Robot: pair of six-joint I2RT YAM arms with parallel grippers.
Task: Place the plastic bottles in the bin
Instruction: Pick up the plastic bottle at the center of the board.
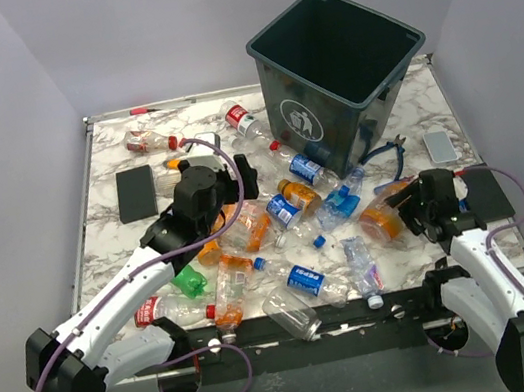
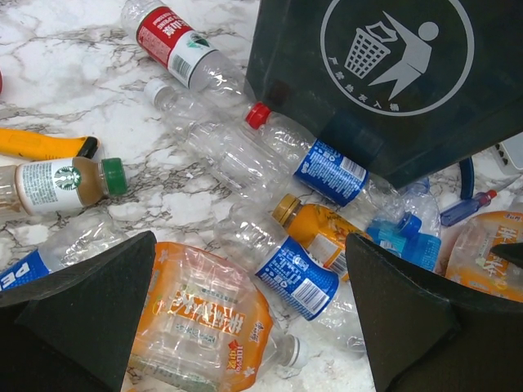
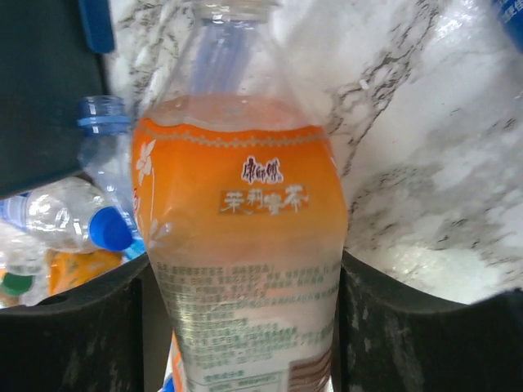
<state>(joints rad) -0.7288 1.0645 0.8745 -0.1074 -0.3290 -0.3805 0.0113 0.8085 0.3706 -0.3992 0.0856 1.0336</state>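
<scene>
While hovering over the heap of plastic bottles (image 1: 289, 206) at mid-frame in the overhead view, shows left hand (image 1: 238, 175) released, fingers spread wide, grasping nothing. At lower right, finds right hand (image 1: 411, 205) clenched on an orange-labelled bottle (image 1: 385, 218), with pads against both its sides in the wrist view and the marble surface (image 1: 112, 151) beneath. Places the bin (image 1: 332, 133) upright at upper right of the surface, white logo (image 1: 301, 120) turned toward the heap, with several bottles just beside its base.
</scene>
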